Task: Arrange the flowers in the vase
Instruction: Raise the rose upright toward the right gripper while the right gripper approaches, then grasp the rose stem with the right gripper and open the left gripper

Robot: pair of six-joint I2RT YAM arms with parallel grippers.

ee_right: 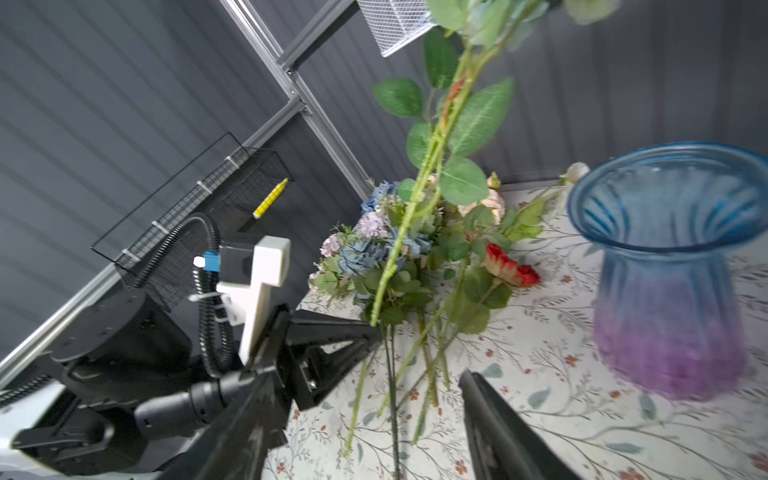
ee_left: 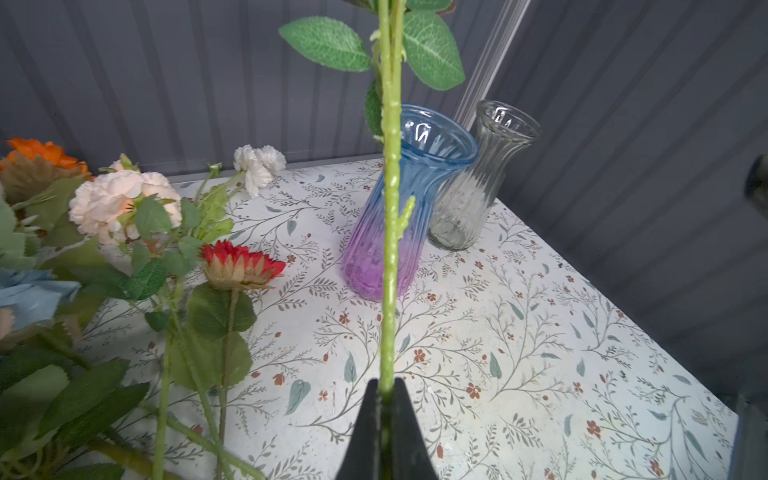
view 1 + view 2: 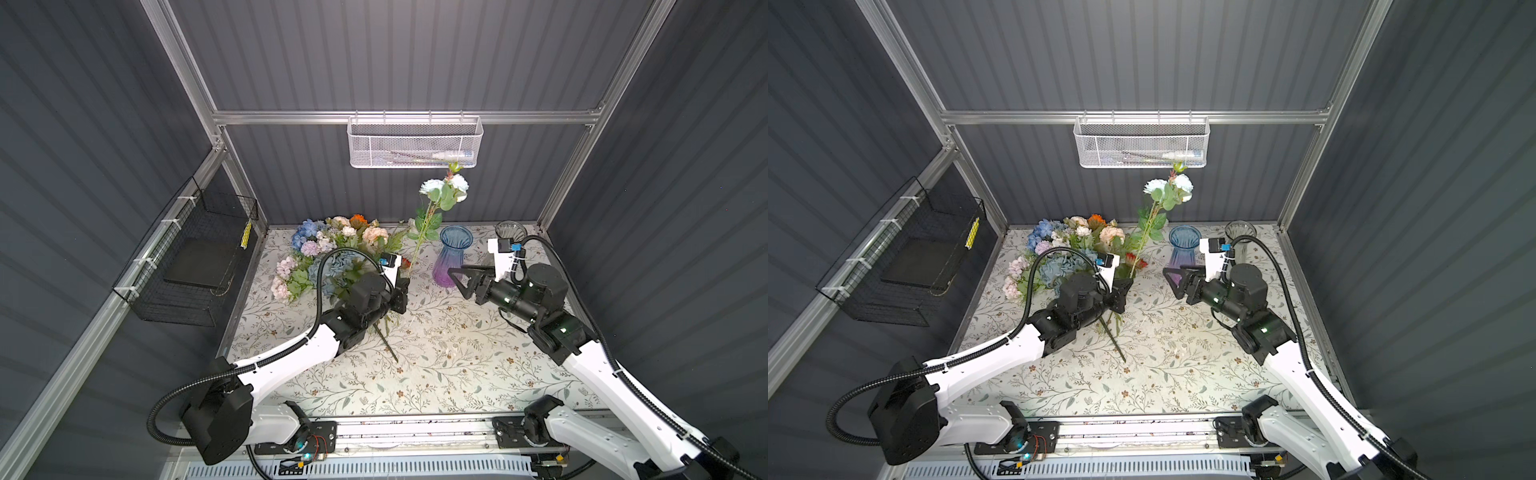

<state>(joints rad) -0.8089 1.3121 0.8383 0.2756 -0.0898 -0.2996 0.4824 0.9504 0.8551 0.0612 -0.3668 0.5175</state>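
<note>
Top views: left gripper (image 3: 402, 286) clamped on the foot of a stem (image 3: 424, 232), vase (image 3: 451, 257) just to its right.
In both top views the stem rose near upright, tipped slightly toward the vase, white heads high; the other flowers (image 3: 328, 249) lay heaped on the counter (image 3: 415, 374) at the back left. The right gripper (image 3: 459, 282) hung high by the vase, jaws parted and empty. In the left wrist view the stem (image 2: 388, 249) ran straight up from the shut gripper (image 2: 384, 399), crossing the vase (image 2: 419, 199). In the right wrist view the parted gripper (image 1: 368, 374) framed counter and loose stems, vase (image 1: 665, 270) close alongside. Likely the right arm, being the nearer to the vase, must take over the stem, then put it in.
</note>
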